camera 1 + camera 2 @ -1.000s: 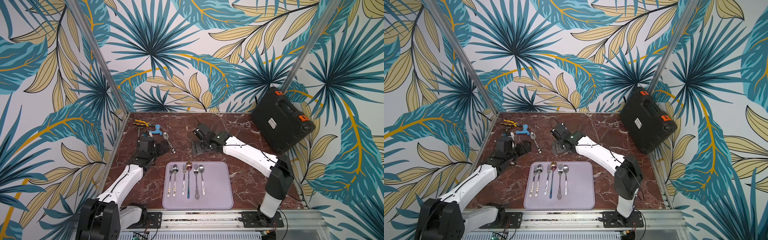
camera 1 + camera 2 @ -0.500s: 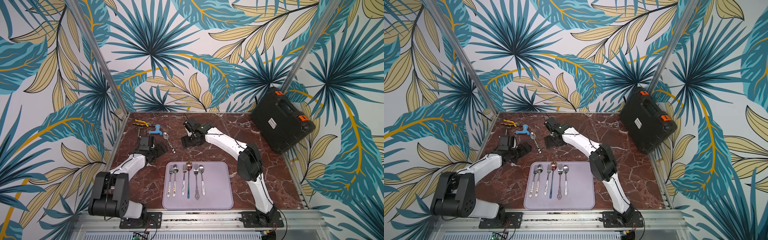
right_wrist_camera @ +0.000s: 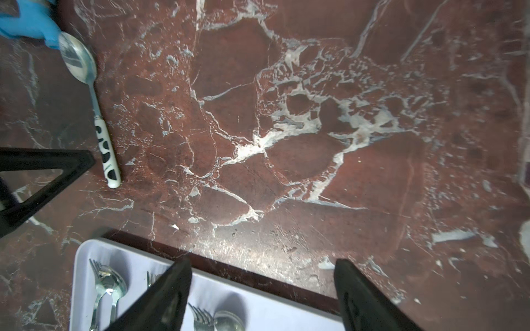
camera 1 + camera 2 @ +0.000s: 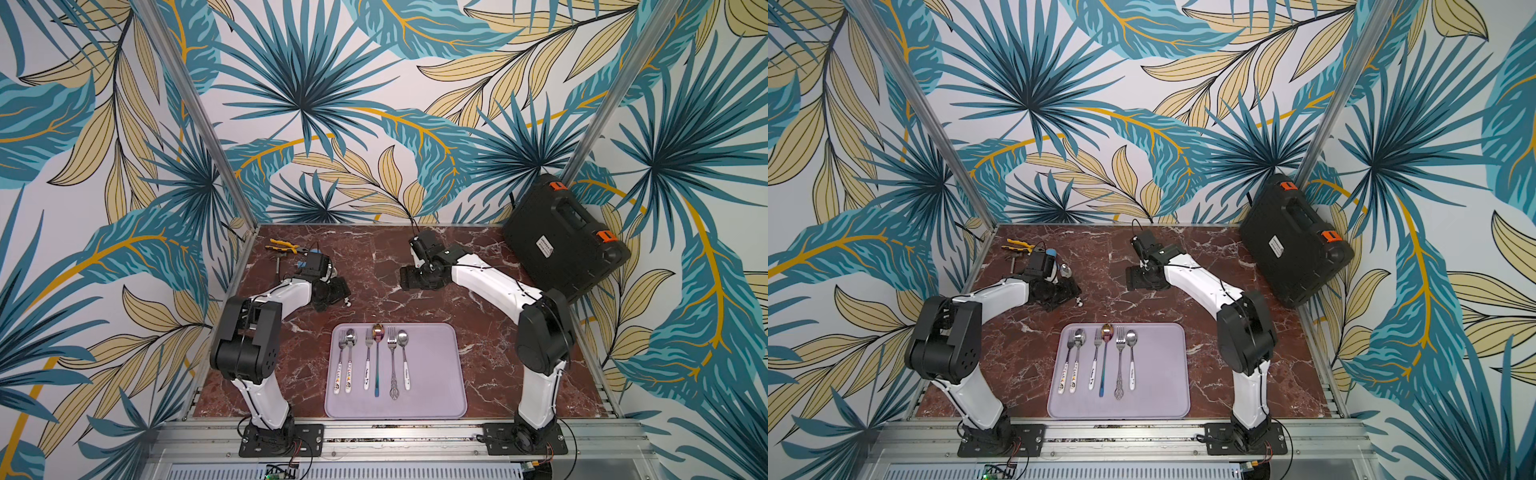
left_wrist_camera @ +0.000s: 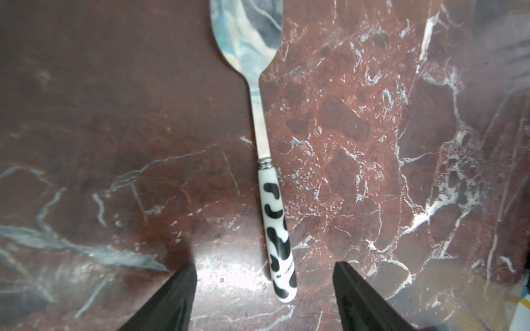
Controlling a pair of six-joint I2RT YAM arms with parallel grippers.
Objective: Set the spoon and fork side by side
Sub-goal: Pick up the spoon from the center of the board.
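At back-left of table: spoon is laid flat on bare marble, bowl just beside a blue tool, apart from the tray.
Left gripper: jaws are held wide, straddling the handle's end, neither finger touching.
Risk, grip: so near the tip, the smooth handle could be squeezed out or pivoted when closed on.
Tray: three fork-and-spoon pairs are laid in a row; its right side is left bare.
Risk, placing: laid pairs could be knocked if the spoon is lowered too close.
Fork: no loose partner is seen.
Right gripper: jaws are spread wide, empty, over bare marble near the tray's far edge.
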